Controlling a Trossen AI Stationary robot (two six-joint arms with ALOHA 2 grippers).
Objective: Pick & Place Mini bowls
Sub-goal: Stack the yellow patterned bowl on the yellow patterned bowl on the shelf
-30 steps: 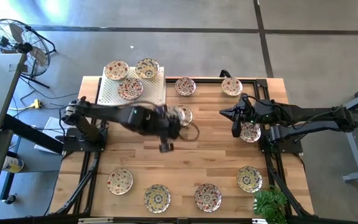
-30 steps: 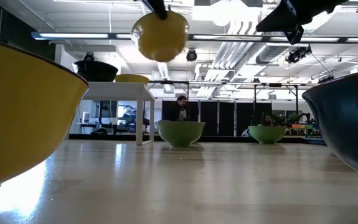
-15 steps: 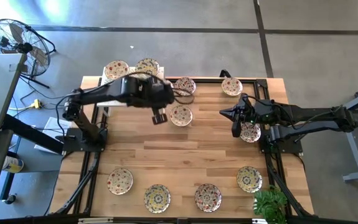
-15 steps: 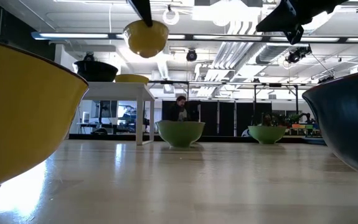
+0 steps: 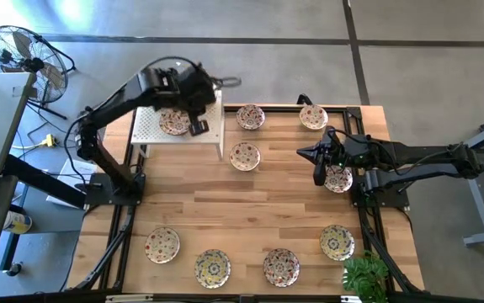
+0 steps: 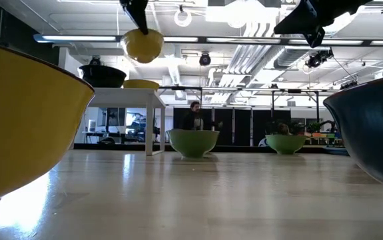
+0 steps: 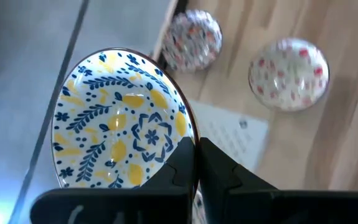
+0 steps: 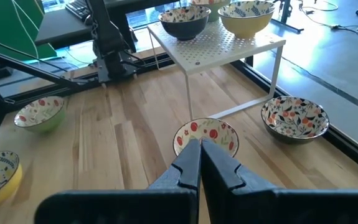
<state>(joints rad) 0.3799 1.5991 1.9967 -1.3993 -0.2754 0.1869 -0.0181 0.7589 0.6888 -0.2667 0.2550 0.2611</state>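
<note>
Carrying a bowl point(image 7: 119, 127) pinched in my left hand point(image 7: 195, 163), I've swung from mid-table to above the rack point(image 5: 153, 128); placing comes next; right hand point(image 8: 200, 163) waits, pressed together.

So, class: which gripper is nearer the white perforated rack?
Left. The left gripper hangs over the white perforated rack, shut on a yellow and blue bowl. The right gripper waits far across the table.
</note>
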